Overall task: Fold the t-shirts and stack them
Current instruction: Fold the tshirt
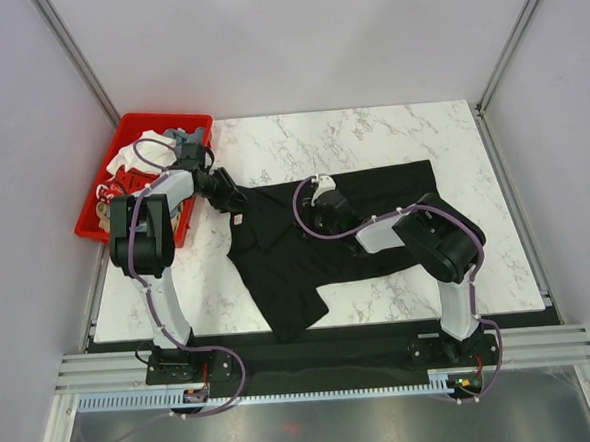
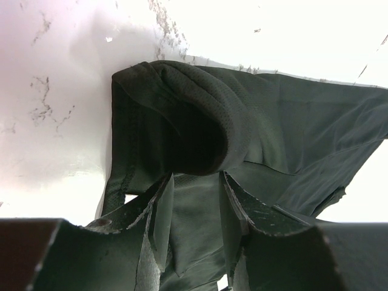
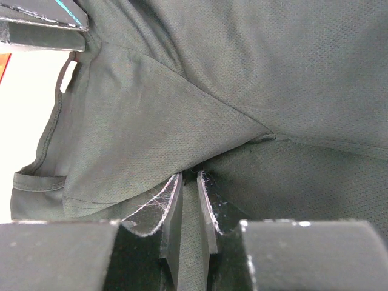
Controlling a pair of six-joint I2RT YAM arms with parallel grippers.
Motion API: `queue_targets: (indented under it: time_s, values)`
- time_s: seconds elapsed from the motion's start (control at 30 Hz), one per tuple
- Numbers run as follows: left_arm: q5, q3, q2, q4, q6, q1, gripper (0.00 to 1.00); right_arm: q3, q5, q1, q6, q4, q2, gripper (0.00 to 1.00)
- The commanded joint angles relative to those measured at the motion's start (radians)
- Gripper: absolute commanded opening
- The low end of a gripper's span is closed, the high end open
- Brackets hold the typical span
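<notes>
A black t-shirt point(image 1: 278, 262) lies spread and rumpled across the marble table, its small neck label point(image 1: 238, 220) showing near the left shoulder. My left gripper point(image 1: 228, 197) sits at the shirt's upper left corner. In the left wrist view its jaws point(image 2: 195, 176) stand fairly wide with the black cloth point(image 2: 291, 121) lying beneath the empty gap, and a bunched sleeve bulges just past the tips. My right gripper point(image 1: 324, 211) is on the middle of the shirt. Its jaws point(image 3: 189, 175) are nearly together, at the edge of a fold of cloth point(image 3: 273, 73).
A red plastic bin point(image 1: 158, 117) stands at the table's left edge, just behind my left arm. It holds a white tee point(image 1: 131, 156) and a grey-blue one point(image 1: 185, 138). Bare marble point(image 1: 370, 136) lies behind the shirt. White walls close in both sides.
</notes>
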Motion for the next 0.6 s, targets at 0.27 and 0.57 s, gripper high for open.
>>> queue_targets:
  time_s: [0.27, 0.57]
  values:
    - [-0.003, 0.036, 0.021, 0.018, 0.026, 0.006, 0.43, 0.069, 0.018, 0.008, -0.015, 0.003, 0.019, 0.25]
    - [-0.003, 0.031, 0.028, 0.018, 0.026, 0.006, 0.43, 0.118, 0.075, 0.01, -0.021, -0.069, 0.047, 0.21]
